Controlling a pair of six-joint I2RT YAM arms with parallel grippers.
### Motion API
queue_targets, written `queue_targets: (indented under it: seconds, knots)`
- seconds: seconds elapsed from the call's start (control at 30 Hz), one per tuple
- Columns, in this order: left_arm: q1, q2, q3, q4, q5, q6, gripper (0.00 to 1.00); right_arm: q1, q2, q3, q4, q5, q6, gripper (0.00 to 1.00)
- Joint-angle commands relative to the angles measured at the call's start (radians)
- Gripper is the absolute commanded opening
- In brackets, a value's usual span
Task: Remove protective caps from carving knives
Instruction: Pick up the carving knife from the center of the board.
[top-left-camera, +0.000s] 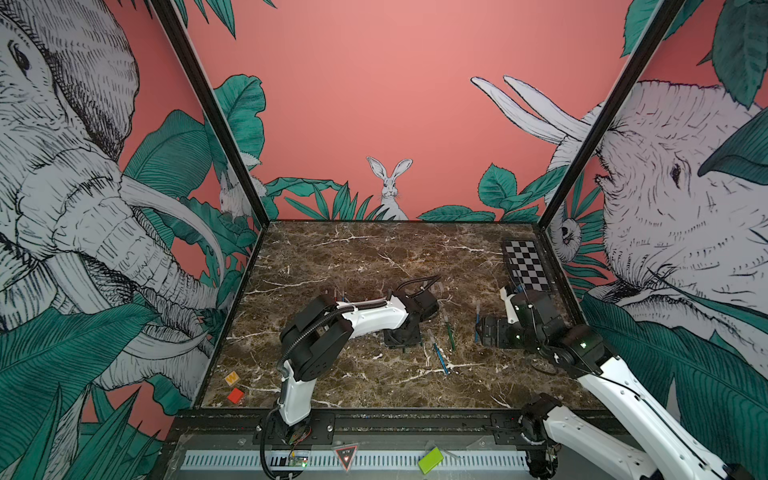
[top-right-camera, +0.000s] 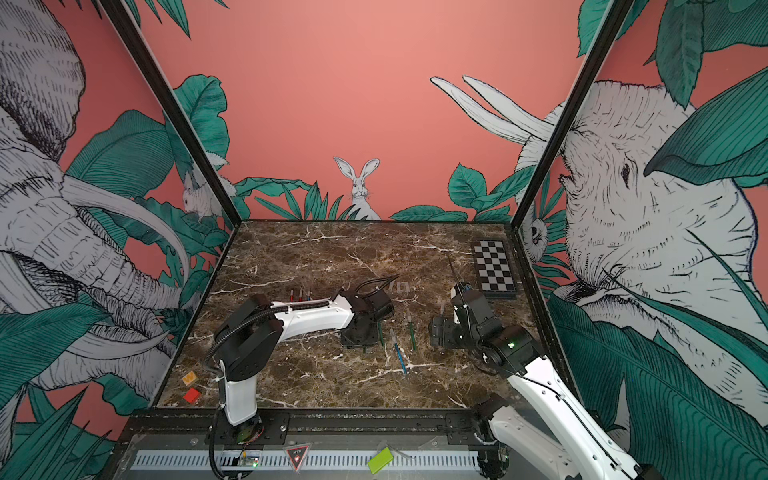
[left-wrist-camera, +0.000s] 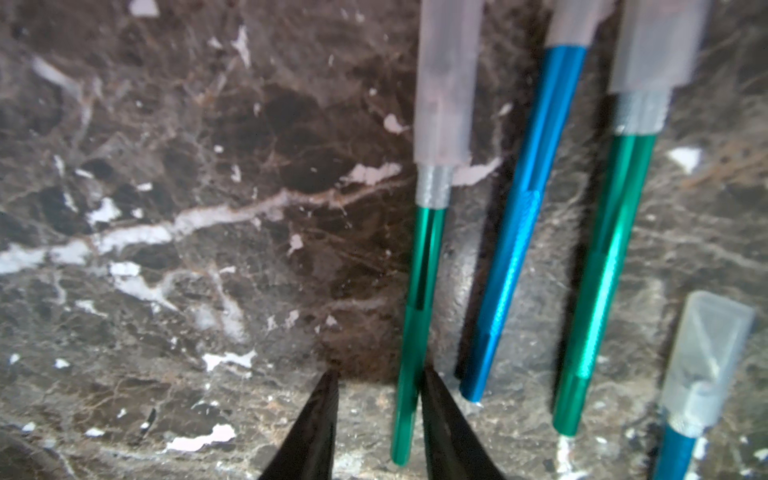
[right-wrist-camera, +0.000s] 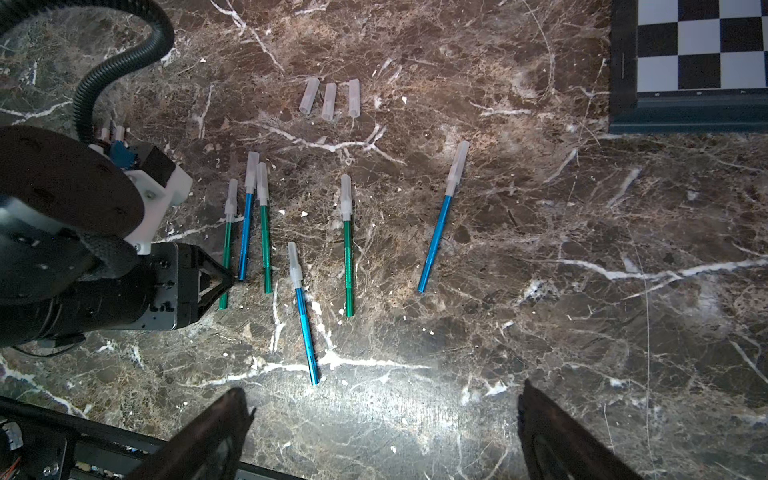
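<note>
**Fig.** My left pincer (left-wrist-camera: 378, 376) straddles the tail of a green carving knife (left-wrist-camera: 422, 257) lying on the tabletop (left-wrist-camera: 166, 311). One finger touches the handle and the other stands apart, so the pincer is not yet clamped. The knife's protective cap (left-wrist-camera: 444, 83) is on. My right pincer (right-wrist-camera: 386, 399) hangs spread wide, holding nothing. Three loose caps (right-wrist-camera: 328, 99) lie beyond the knives.

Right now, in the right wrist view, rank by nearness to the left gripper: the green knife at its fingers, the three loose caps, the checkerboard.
1. green knife, between the fingers of the left gripper.
2. loose caps, farther back, side by side.
3. checkerboard, at the far right corner.
</note>
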Motion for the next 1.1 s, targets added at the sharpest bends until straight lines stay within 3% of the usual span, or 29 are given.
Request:
queue_targets:
  seconds: [0.0,0.47,0.57,0.77,1.07]
  knots:
    - [-0.006,0.018,-0.024,-0.007,-0.031,-0.017,0.32,0.01,-0.003,0.025,0.001,0.012,0.014,0.98]
    - [-0.006,-0.003,-0.077,-0.002,-0.081,0.015,0.11,0.042,0.028,0.019,0.033,-0.015,0.041,0.98]
    - [-0.006,-0.04,-0.093,-0.022,-0.107,0.035,0.02,0.045,0.041,0.008,0.056,-0.047,0.056,0.98]
    - [-0.006,-0.176,-0.169,0.001,-0.115,0.095,0.0,0.051,0.077,-0.026,0.159,-0.156,0.098,0.98]
    - [-0.006,-0.503,-0.424,0.34,0.044,0.228,0.0,0.052,0.229,-0.04,0.388,-0.29,0.156,0.98]
